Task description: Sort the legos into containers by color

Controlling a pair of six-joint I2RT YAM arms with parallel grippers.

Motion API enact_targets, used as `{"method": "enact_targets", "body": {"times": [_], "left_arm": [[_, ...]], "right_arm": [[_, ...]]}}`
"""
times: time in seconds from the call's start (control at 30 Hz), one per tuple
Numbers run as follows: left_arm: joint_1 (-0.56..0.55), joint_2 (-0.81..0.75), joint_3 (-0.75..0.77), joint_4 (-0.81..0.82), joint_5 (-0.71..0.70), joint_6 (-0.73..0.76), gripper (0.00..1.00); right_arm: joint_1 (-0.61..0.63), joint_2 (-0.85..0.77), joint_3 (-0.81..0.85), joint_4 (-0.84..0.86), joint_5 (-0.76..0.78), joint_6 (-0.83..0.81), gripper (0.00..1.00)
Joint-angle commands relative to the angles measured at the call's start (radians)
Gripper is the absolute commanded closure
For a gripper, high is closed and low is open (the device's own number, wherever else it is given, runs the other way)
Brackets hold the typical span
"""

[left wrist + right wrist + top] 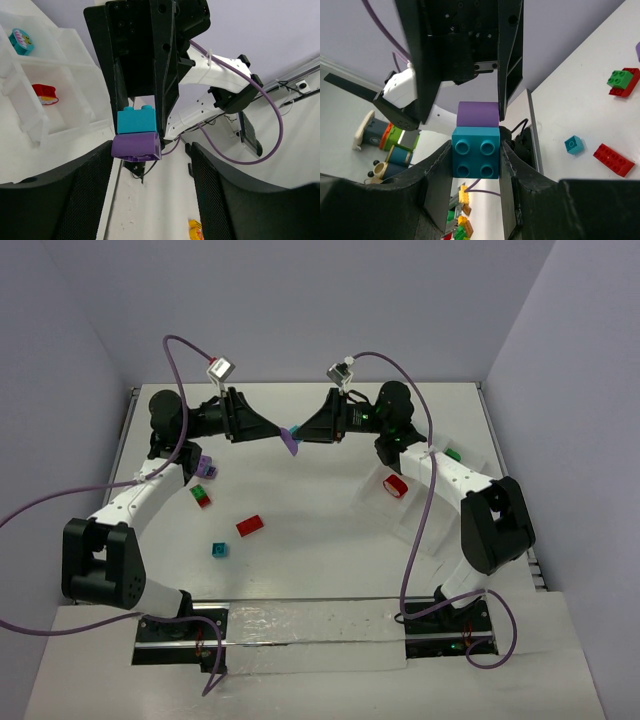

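**A:** What fills most of the overhead view?

**B:** The white table [320, 575]. The left arm [130, 500] curls up the left side of the frame and the right arm [470, 490] up the right. Their tips meet at upper centre.

**A:** And the tray?

**B:** The translucent tray [420, 535] lies at the right of the frame, partly under the right arm. A red brick [396, 486] sits in one compartment. A green brick [452, 453] shows up and to the right of it, though I cannot tell which compartment it is in. The left wrist view, at upper left, also shows a teal piece [21, 41] in the compartment next to the red one.

**A:** The right gripper?

**B:** The right gripper [475, 165] is clamped on a teal brick [475, 152], with a finger pressed against each side. A purple brick [478, 114] is stuck to the teal one's far face, and both are held above the table.

**A:** The left one?

**B:** The left gripper [151, 160] points straight at that pair. Its fingers [85, 195] stand apart on either side of the purple brick, with a clear gap on the right.

**A:** Loose pieces?

**B:** Left of centre on the table there are four. A loose purple block [205, 467] lies beside the left arm. Below it are a green-and-red pair [201, 496], a long red block [250, 525] and a small teal cube [219, 549].
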Motion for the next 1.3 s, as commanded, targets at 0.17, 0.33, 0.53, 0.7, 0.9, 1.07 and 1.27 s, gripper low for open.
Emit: {"method": "enact_targets", "body": {"times": [0.17,0.33,0.53,0.7,0.9,1.07,1.27], "left_arm": [[-0.014,-0.001,0.041,-0.009,-0.015,0.031,0.48],[-0.02,0.001,0.043,-0.031,-0.019,0.042,0.49],[-0.025,-0.004,0.044,-0.051,-0.024,0.058,0.69],[-0.025,-0.006,0.045,-0.093,-0.022,0.083,1.0],[-0.018,-0.05,0.049,-0.261,-0.042,0.226,1.0],[0.004,-0.085,0.022,-0.31,-0.039,0.259,1.0],[0.02,-0.103,0.008,-0.301,-0.042,0.249,1.0]], "right_arm": [[0.014,-0.008,0.006,0.031,-0.02,-0.016,1.0],[0.022,-0.016,0.006,-0.013,-0.023,-0.053,1.0],[0.027,-0.03,0.01,-0.076,-0.019,-0.097,1.0],[0.027,-0.038,0.011,-0.098,-0.017,-0.113,1.0],[0.005,-0.055,0.009,-0.092,-0.031,-0.108,1.0],[-0.038,-0.081,-0.001,-0.095,-0.043,-0.107,1.0],[-0.083,-0.105,-0.011,-0.137,-0.035,-0.134,1.0]]}}
